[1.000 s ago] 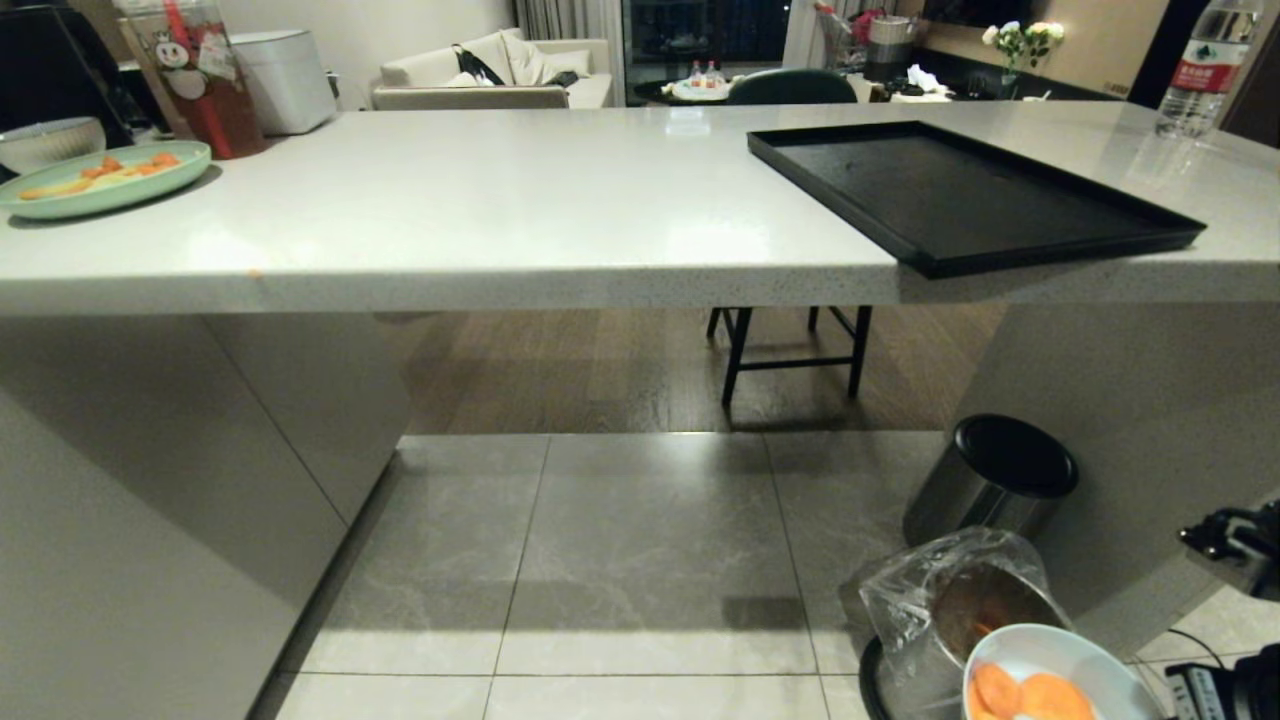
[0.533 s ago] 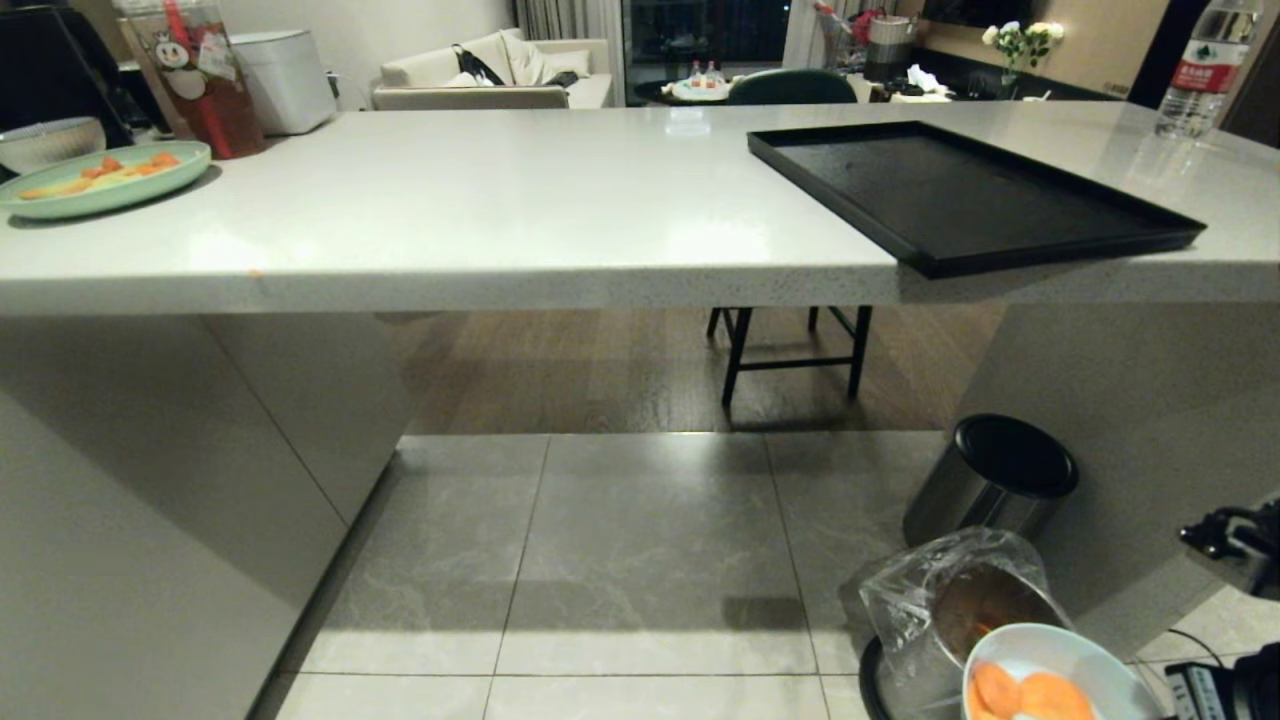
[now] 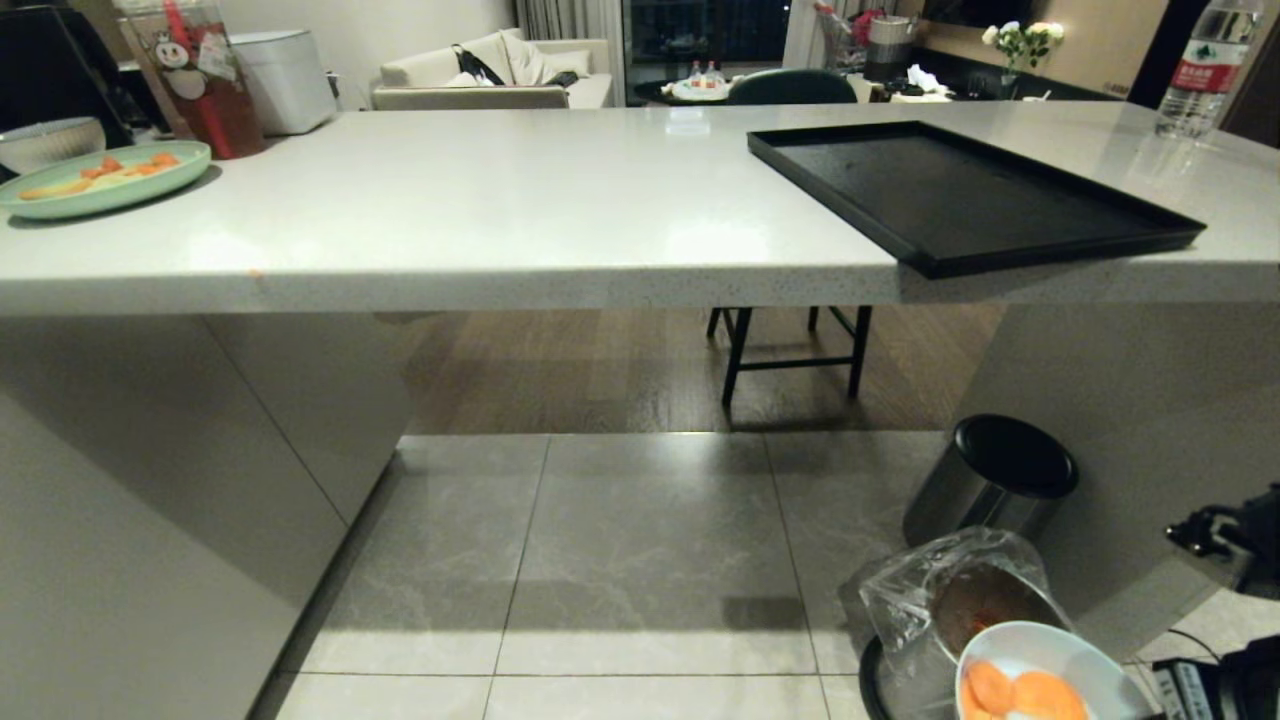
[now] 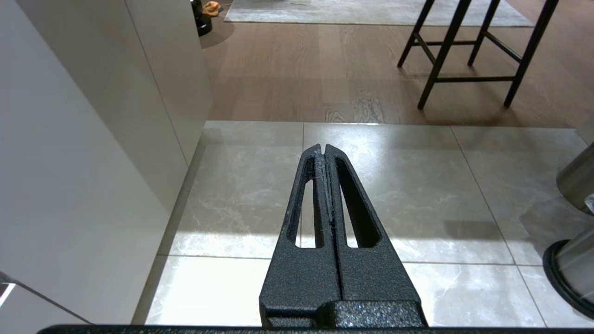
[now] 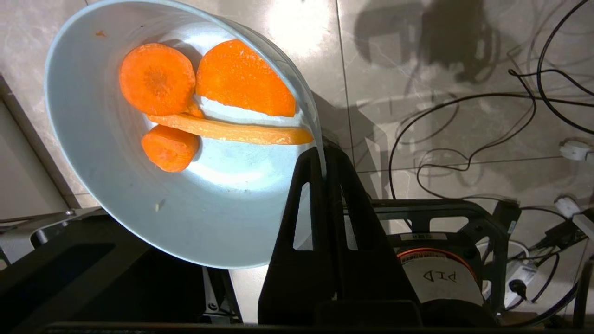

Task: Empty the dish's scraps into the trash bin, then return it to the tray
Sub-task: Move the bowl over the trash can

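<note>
My right gripper (image 5: 323, 155) is shut on the rim of the dish (image 5: 116, 185), a light-blue bowl. The scraps (image 5: 241, 79), several orange carrot slices and a pale strip, lie inside it. In the head view the dish (image 3: 1040, 645) hangs low at the bottom right and covers the near rim of the bag-lined trash bin (image 3: 950, 600). The black tray (image 3: 960, 195) rests on the counter's right part, with nothing on it. My left gripper (image 4: 325, 148) is shut and holds nothing above the floor tiles.
A steel bin with a black lid (image 3: 995, 480) stands just behind the trash bin. On the counter are a green plate with carrot pieces (image 3: 100, 180), a grey-white bowl (image 3: 45, 140) and a water bottle (image 3: 1195, 70). A stool (image 3: 790, 350) stands beyond; cables (image 5: 464, 139) lie on the floor.
The dish and the visible part of the right arm have shifted very slightly to the left. Nothing else differs.
</note>
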